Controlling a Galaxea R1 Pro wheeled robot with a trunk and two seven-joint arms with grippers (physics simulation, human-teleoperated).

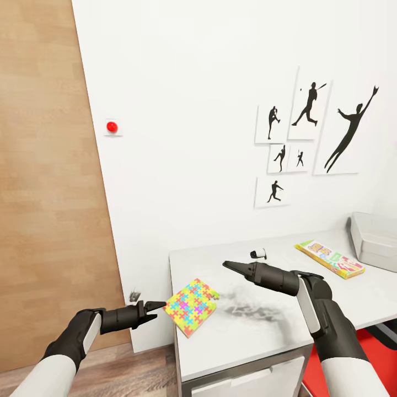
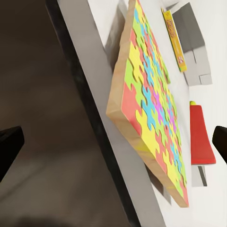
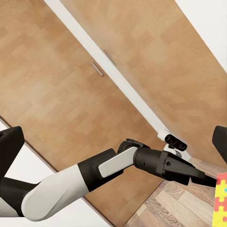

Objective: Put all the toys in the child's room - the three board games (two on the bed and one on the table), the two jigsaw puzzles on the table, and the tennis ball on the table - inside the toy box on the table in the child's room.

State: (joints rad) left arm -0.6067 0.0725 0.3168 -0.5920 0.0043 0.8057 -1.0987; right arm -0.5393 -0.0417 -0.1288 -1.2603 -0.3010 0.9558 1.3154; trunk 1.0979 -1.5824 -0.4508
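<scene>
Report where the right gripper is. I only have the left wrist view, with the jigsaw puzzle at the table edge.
Observer: The right gripper hovers over the table, past the jigsaw puzzle, open and holding nothing.
Operator: Give me the left gripper's position against the puzzle from above.
Observer: In the head view the left gripper sits off the table's left edge, its tips just short of the puzzle's near corner, not touching.
Operator: Name anything close to the right gripper.
Observer: A small white and black camera, mounted on its own wrist, sits just beyond it.
</scene>
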